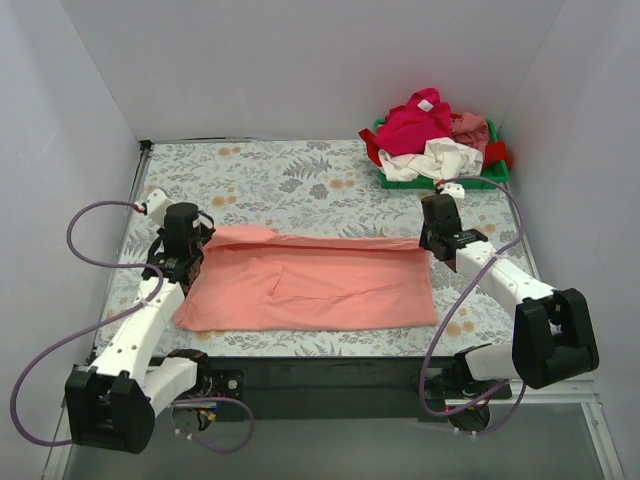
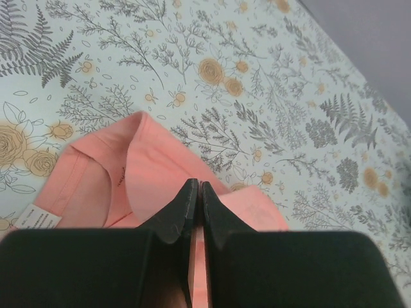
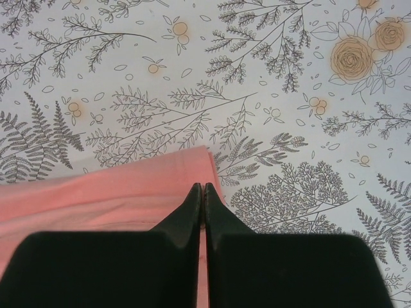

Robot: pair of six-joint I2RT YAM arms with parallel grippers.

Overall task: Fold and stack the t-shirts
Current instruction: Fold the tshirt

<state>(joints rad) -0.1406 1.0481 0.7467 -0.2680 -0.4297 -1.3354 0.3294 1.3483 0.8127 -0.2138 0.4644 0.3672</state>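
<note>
Top view: the salmon-pink t-shirt (image 1: 310, 285) is spread flat across the near half of the floral table cover (image 1: 300, 170), long axis running left to right, between the two arms. A narrow strip along its far edge is seen doubled over.

Left gripper (image 1: 197, 248): placed at the far left corner of the shirt. In the left wrist view the fingertips (image 2: 191, 192) are pressed together, and a sliver of pink cloth is seen lower down in the slit between the fingers. The gripper is recorded as clamped on the shirt. The neck opening is seen just ahead of the tips, with a white care label (image 2: 38, 218) at the left.

Right gripper (image 1: 430, 243): placed at the far right corner of the shirt. In the right wrist view the fingertips (image 3: 192, 196) meet at the cloth edge, with pink showing between them lower down. This gripper is also recorded as clamped on the shirt. The corner of the cloth ends just past the tips, and bare table cover lies beyond.

The other t-shirts (image 1: 430, 135), magenta, white, red and dusty pink, are heaped in the green tray (image 1: 497, 180) at the far right corner, well apart from both grippers.
</note>
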